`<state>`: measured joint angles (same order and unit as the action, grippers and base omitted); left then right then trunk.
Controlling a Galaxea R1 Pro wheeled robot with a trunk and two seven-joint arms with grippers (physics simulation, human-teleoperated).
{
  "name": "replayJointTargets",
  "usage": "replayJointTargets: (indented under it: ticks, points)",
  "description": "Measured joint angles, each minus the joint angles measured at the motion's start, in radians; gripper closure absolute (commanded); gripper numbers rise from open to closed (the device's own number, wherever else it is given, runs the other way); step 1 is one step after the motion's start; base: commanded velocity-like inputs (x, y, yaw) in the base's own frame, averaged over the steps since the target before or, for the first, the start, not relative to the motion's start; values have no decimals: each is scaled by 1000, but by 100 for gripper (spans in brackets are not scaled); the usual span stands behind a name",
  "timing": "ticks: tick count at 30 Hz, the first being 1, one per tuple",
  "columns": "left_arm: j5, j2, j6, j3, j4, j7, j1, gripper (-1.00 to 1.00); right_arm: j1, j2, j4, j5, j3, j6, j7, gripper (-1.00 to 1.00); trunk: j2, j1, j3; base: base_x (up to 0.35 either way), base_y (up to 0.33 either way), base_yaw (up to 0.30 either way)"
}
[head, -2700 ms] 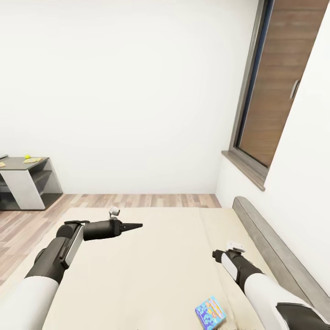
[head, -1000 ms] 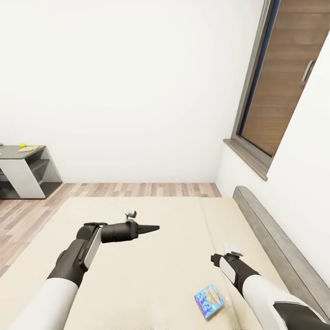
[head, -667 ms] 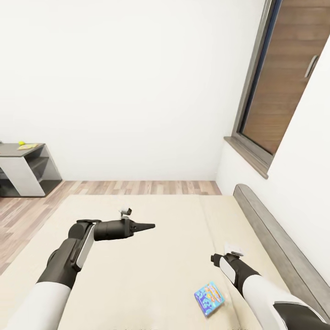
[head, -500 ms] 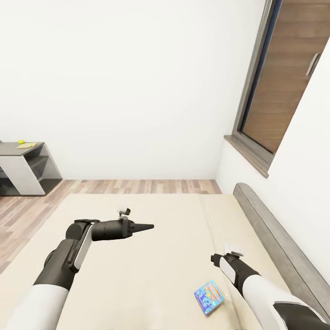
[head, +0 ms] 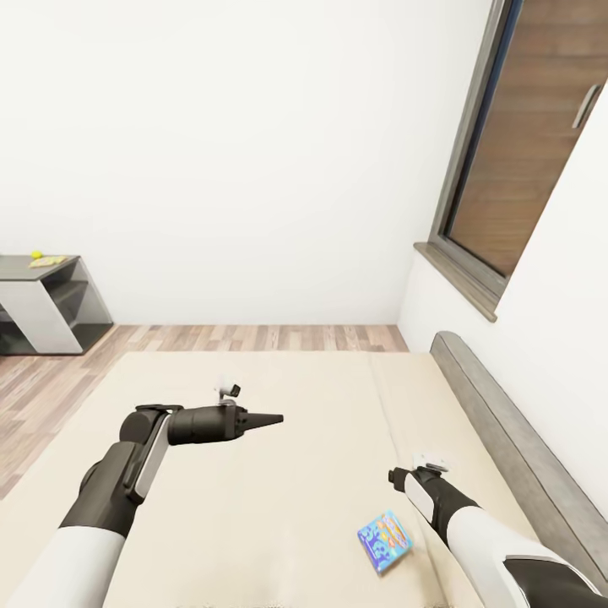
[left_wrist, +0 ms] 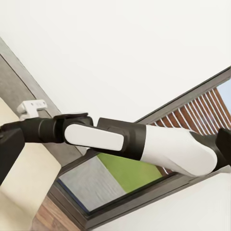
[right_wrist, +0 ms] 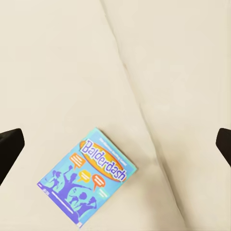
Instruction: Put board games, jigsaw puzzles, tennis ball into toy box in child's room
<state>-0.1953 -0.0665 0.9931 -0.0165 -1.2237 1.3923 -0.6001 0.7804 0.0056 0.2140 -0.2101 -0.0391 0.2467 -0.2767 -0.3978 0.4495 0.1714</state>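
A board game (head: 385, 540), a flat blue box titled "Balderdash", lies on the cream bed (head: 287, 507) near its right side. In the right wrist view the board game (right_wrist: 86, 176) lies flat below my right gripper (right_wrist: 117, 147), which is open, its dark fingertips (right_wrist: 9, 149) wide apart above the bed. My right arm (head: 439, 498) hangs just right of the box. My left gripper (head: 270, 418) is open, held out over the middle of the bed. Far left, the table (head: 42, 295) carries the tennis ball (head: 36, 253) and a jigsaw puzzle (head: 49, 261). The toy box is out of view.
A grey headboard (head: 507, 456) runs along the bed's right side against the white wall, under a window (head: 523, 152) with a wooden shutter. Wood-plank floor (head: 253, 338) lies between the bed's far end and the back wall.
The head view has shifted, so the table and wall sit higher in the picture. My left gripper has drawn back slightly to the left. The right arm and the board game stay put.
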Motion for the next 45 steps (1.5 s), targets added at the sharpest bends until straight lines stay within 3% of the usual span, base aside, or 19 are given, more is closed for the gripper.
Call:
replayJointTargets:
  ticks: [45]
  points:
    - [4,-1,-2,4,6,-2,6,-100,0,1,2,-2,1,0,-1,-100,0,0,74,0,0,0]
